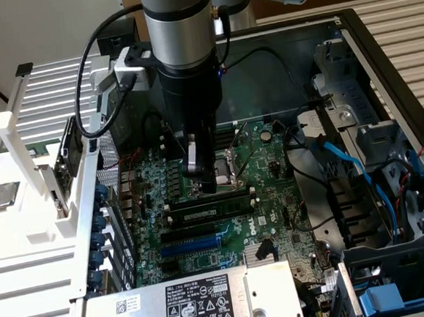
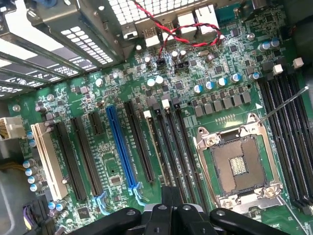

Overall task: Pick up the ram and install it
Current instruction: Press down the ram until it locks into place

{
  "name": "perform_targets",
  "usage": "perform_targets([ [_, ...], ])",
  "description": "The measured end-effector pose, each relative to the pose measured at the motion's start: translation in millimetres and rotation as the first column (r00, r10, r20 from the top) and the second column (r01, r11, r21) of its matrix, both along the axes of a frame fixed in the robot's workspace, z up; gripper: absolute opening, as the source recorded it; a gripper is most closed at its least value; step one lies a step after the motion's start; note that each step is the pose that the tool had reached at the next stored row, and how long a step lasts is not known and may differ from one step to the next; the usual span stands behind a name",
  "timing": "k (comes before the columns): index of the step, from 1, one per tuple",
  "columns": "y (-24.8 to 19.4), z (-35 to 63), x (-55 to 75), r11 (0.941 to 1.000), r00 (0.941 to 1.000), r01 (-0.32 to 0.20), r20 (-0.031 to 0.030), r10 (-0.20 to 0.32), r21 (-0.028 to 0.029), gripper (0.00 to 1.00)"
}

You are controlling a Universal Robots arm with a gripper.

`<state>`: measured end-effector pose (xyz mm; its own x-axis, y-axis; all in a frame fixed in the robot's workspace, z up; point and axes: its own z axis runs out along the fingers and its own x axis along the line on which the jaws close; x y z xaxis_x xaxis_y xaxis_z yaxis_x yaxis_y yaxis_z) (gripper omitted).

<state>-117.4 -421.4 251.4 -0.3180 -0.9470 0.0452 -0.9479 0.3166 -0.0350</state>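
The arm stands nearly vertical over the open computer case, its gripper (image 1: pixel 201 175) lowered just above the motherboard (image 1: pixel 274 198), beside the open, empty processor socket (image 2: pixel 239 161). The jaws are fully closed and hold nothing. The ram (image 1: pixel 209 209) lies seated lengthwise in 1 of the long black slots (image 2: pixel 171 147) on the near side of the socket, in the exterior view just below the gripper's tip; it sits level with the board's other slots, which suggests it is already pressed home. The closed jaws directly over the stick fit a pushing pose rather than a grasp, the wrist pointing straight down so force goes into the slot. On the exterior view's left, a white rack (image 1: pixel 22 166) on the table holds a square silver processor chip (image 1: pixel 2 195), well apart from the work.
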Motion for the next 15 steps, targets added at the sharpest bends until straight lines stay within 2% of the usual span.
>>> perform_targets([
  [1,0.0,0.0,0.0,0.9997,0.9997,0.025,0.0,-0.025,0.0009,0.1],
  [7,0.0,0.0,0.0,0.9952,0.9952,0.098,-0.0004,-0.098,0.004,0.1],
  [11,0.0,0.0,0.0,0.9891,0.9891,0.147,-0.0007,-0.147,0.0053,0.1],
  [15,0.0,0.0,0.0,0.9805,0.9806,0.196,-0.0017,-0.196,0.0059,0.1],
])
